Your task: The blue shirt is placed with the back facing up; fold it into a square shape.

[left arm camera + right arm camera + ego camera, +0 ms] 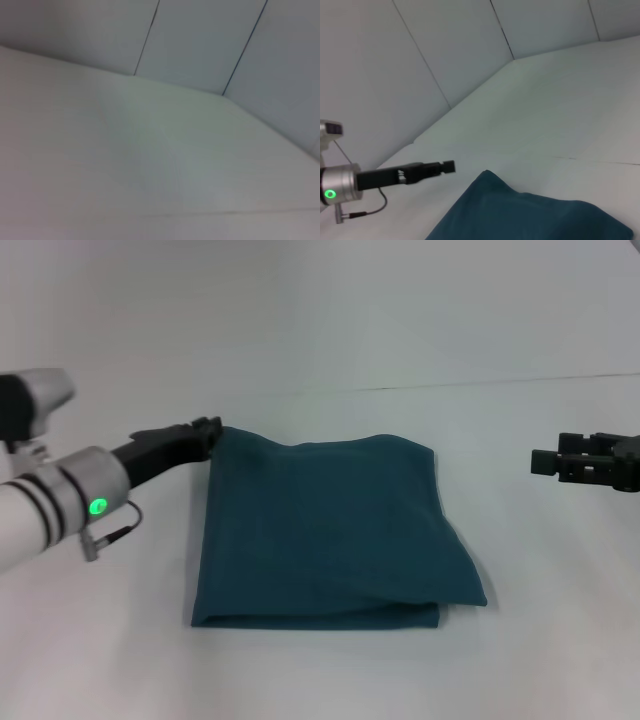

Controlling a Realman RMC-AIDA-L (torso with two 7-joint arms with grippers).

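At the middle of the white table (330, 320) lies the blue shirt (330, 530), already folded into a rough square, plain side up, its near edge showing stacked layers and its corner at four o'clock bulging out past the one below it. My left claw (207, 432) sits at the shirt's ten o'clock corner, tips in the air, clear of the cloth lying there. From the head view I cannot tell whether the tips are pinching that corner or just beside it; the right wrist view suggests a sliver of table between tips and cloth, so I judge I have hold of nothing. The tips are nearly closed. My right claw (575, 460) hangs well off at three o'clock, above the table, holding nothing; its opening I cannot read.

To finish well, I judge I should smooth the ten o'clock corner, then square up the bulging side so the edges line up.

My left wrist view shows only bare table and wall, no cloth and no fingers. The lettered side is hidden underneath.
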